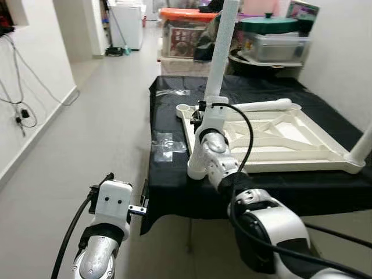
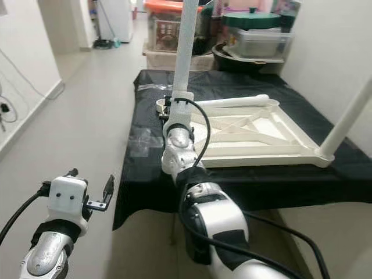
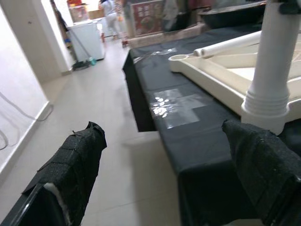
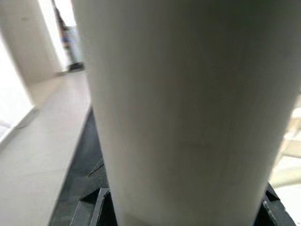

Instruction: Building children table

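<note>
From the left eye view, the upturned white table frame lies on the black-covered tabletop, with a spare leg lying loose along its far edge toward 12 o'clock and another fitted leg rising at the 3 o'clock corner. The right gripper reaches to an upright leg at the frame's near-left corner socket, about 11 o'clock from the robot's chest; the fingers seem closed around it. In the right eye view the left gripper hangs off the tabletop's edge at 8 o'clock, fingers spread and holding nothing. The left wrist view shows those wide-apart black fingers framing the floor and the leg's ribbed foot seated at the frame corner. The right wrist view has the white leg close up between the dark fingers, so the grip looks firm. To seat this leg well, I judge it should be kept plumb over its socket and pressed or turned straight down, not leaned, while the free left gripper could steady the frame against sliding on the cloth.
</note>
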{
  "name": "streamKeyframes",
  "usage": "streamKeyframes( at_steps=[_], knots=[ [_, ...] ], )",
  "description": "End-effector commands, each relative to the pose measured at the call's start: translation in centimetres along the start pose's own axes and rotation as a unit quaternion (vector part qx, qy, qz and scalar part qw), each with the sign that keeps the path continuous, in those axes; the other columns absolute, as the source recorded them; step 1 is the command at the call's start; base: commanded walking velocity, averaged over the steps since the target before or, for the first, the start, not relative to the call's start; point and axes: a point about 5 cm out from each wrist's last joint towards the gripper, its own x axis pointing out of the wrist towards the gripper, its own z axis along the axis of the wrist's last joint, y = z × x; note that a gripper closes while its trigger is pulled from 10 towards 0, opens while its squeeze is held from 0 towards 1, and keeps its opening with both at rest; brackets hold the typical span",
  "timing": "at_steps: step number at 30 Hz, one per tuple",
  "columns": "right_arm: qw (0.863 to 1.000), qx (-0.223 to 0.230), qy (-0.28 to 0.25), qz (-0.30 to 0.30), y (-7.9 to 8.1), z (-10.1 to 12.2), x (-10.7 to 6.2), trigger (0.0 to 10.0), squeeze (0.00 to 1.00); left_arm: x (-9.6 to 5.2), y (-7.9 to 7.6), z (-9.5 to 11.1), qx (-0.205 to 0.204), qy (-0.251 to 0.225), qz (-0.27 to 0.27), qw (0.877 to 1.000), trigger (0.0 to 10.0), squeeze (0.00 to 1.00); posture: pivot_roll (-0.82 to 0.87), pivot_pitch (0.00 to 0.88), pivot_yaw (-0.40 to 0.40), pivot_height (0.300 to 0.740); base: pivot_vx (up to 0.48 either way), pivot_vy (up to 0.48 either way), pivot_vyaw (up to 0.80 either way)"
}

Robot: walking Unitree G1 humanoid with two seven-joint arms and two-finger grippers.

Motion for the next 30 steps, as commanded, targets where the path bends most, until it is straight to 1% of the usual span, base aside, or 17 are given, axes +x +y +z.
streamKeyframes(
  at_steps=[1,2,4,5,8,9,10,11,17,19,22,23,26,27,28,29,30],
  knots=[
    [0.998,0.047,0.04,-0.033,-0.2,-1.4,-0.3,0.0,0.0,0.1,-0.1,-0.1,0.003,-0.002,-0.001,1.0,10.0,0.0,0.07,0.01,-0.056,0.74,0.0,0.0,0.0],
    [0.998,0.05,0.04,-0.015,0.4,-1.3,-0.4,8.5,0.0,0.1,-0.1,-0.1,0.002,-0.002,-0.001,1.0,10.0,0.0,0.07,0.012,-0.055,0.74,0.0,0.0,0.0],
    [0.998,0.05,0.038,-0.009,0.7,-1.2,-0.5,8.5,0.0,0.1,-0.2,0.0,0.002,-0.002,-0.002,1.0,10.0,0.0,0.07,0.011,-0.054,0.74,0.0,0.0,0.0],
    [0.998,0.054,0.03,0.017,1.2,-1.0,-0.6,10.0,0.2,0.1,-0.3,0.0,0.001,-0.002,-0.003,1.0,10.0,0.0,0.07,0.011,-0.054,0.74,0.0,0.0,0.0],
    [0.998,0.056,0.023,0.034,1.5,-0.8,-0.6,10.0,0.2,0.1,-0.3,0.0,0.0,-0.002,-0.004,1.0,10.0,0.0,0.07,0.011,-0.054,0.74,0.0,0.0,0.0],
    [0.998,0.046,0.003,0.045,1.1,-0.2,-0.4,10.0,1.0,0.1,-0.4,-0.1,-0.002,-0.001,-0.006,1.0,10.0,0.0,0.05,0.012,-0.056,0.74,0.0,0.0,0.0],
    [0.997,0.035,-0.017,0.059,0.4,0.5,0.0,10.0,0.23,0.1,-0.6,-0.2,-0.003,0.0,-0.008,1.0,10.0,0.0,0.05,0.012,-0.056,0.74,0.0,0.0,0.0],
    [0.996,0.031,-0.032,0.074,-0.2,1.1,0.3,10.0,0.0,0.0,-0.6,-0.3,-0.005,0.002,-0.009,1.0,10.0,0.0,0.05,0.012,-0.056,0.74,0.0,0.0,0.0],
    [0.973,0.014,-0.07,0.22,-0.5,2.9,0.8,10.0,0.0,-0.1,-1.0,-0.5,-0.012,0.005,-0.019,1.0,10.0,0.0,0.05,0.011,-0.057,0.74,0.0,0.0,0.0],
    [0.951,-0.001,-0.048,0.304,-0.4,2.6,0.6,10.0,0.0,-0.1,-1.1,-0.5,-0.015,0.005,-0.024,1.0,10.0,0.0,0.05,0.011,-0.057,0.74,0.0,0.0,0.0],
    [0.939,-0.002,-0.035,0.342,-0.8,2.5,0.6,10.0,0.0,-0.1,-1.2,-0.5,-0.016,0.004,-0.025,1.0,10.0,0.0,0.05,0.009,-0.059,0.74,0.0,0.0,0.0],
    [0.922,-0.005,-0.023,0.387,-1.0,2.6,0.6,10.0,0.0,0.0,-1.2,-0.5,-0.017,0.004,-0.027,0.999,10.0,0.0,0.05,0.008,-0.06,0.74,0.0,0.0,0.0],
    [0.922,-0.005,-0.023,0.387,-1.0,2.6,0.6,10.0,0.0,0.0,-1.2,-0.5,-0.017,0.004,-0.027,0.999,10.0,0.0,0.05,0.008,-0.06,0.74,0.0,0.0,0.0],
    [0.896,-0.012,-0.005,0.444,-0.9,2.5,0.3,10.0,0.0,0.0,-1.3,-0.4,-0.017,0.003,-0.028,0.999,10.0,0.0,0.05,0.008,-0.06,0.74,0.0,0.0,0.0],
    [0.855,-0.035,0.027,0.517,-0.6,1.9,-0.4,10.0,0.0,0.1,-1.3,-0.4,-0.017,0.002,-0.028,0.999,10.0,0.0,0.05,0.009,-0.065,0.74,0.0,0.0,0.0],
    [0.855,-0.035,0.027,0.517,-0.6,1.9,-0.4,10.0,0.0,0.1,-1.3,-0.4,-0.017,0.002,-0.028,0.999,10.0,0.0,0.05,0.009,-0.065,0.74,0.0,0.0,0.0],
    [0.807,-0.054,0.062,0.584,-0.2,1.2,-1.2,10.0,0.0,0.2,-1.3,-0.3,-0.017,0.0,-0.028,0.999,10.0,0.0,0.06,0.011,-0.078,0.74,0.0,0.0,0.0]
  ],
)
